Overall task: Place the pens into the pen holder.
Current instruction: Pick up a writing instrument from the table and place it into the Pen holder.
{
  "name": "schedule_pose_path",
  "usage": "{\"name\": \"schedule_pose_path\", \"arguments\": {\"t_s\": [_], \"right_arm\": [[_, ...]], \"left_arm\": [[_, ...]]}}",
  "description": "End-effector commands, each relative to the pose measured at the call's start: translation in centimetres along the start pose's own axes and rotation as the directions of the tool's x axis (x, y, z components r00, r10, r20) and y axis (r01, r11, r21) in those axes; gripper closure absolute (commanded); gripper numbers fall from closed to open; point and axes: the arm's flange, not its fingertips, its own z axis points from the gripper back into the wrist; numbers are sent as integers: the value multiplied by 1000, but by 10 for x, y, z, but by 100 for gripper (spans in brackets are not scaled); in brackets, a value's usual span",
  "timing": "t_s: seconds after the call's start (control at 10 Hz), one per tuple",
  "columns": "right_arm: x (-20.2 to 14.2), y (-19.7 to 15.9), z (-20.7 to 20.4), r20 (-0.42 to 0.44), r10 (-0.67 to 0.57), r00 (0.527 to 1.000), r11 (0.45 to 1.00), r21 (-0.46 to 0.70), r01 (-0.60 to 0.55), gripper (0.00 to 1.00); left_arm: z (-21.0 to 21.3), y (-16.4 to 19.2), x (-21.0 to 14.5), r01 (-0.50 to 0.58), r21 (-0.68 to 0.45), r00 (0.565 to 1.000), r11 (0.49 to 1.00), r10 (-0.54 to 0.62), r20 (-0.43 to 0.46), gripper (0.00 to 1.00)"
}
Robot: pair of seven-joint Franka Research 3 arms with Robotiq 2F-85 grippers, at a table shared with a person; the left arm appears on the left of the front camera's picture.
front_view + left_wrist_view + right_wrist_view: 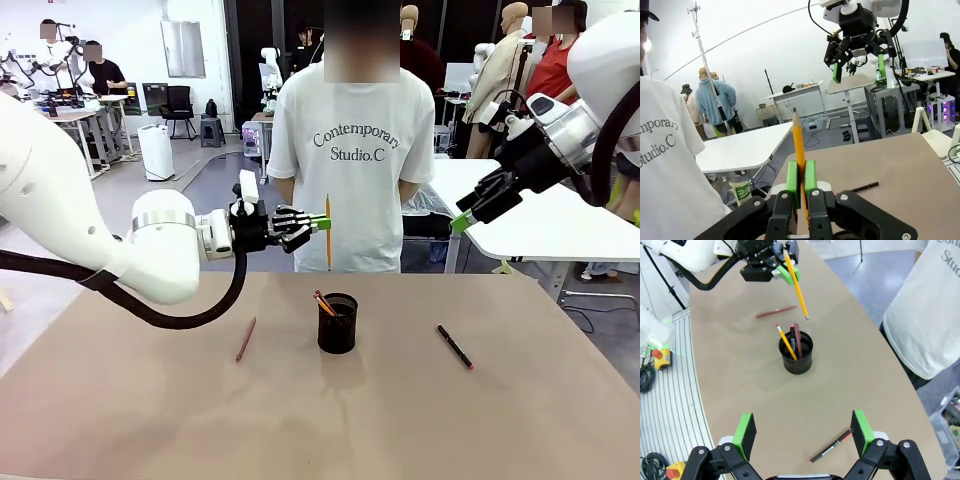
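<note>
Left tool (318,222) clamps yellow pen (328,250) upright above pen holder (337,325).

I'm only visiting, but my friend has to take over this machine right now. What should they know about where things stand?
Left gripper: shut on the yellow pen, held upright in the air near the pen holder.
Right gripper: open, raised, holding nothing.
Done: a few pens stand in the holder.
Left: put the yellow pen in, then the reddish-brown pen lying left of the holder and the black pen lying right of it.
</note>
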Motion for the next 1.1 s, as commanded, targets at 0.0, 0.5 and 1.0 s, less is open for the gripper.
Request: {"name": "schedule_pose_path", "arguments": {"t_s": [0.0,0.5,1.0], "right_arm": [[1,0,1,5,-2,1000,1000,4,2,0],[1,0,1,5,-2,1000,1000,4,2,0],[1,0,1,5,-2,1000,1000,4,2,0]], "left_arm": [[7,-1,13,8,18,1000,1000,-8,-23,100],[1,-5,-11,-48,-45,999,998,49,24,100],[-20,-17,-51,-105,-114,994,988,106,6,100]]}}
